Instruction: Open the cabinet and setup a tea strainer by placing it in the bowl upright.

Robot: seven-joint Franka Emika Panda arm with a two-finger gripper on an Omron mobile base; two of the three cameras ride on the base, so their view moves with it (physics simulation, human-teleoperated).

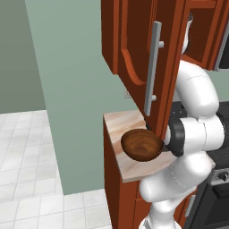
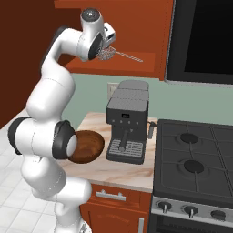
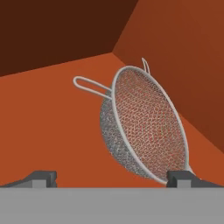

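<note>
Right base view: your arm reaches up into the open cabinet (image 2: 136, 27) above a marble counter (image 2: 113, 170).
You'll see the gripper (image 3: 111, 177) spread wide and empty, tea strainer (image 3: 142, 127) tilted on the cabinet floor between its fingertips; the bowl (image 1: 142, 144) sits on the counter beside the coffee machine (image 2: 127, 125), stove (image 2: 195, 164) alongside.

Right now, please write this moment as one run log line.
cabinet: door open | gripper: open, inside cabinet, at tea strainer, not gripped | bowl: on counter, without strainer
</note>
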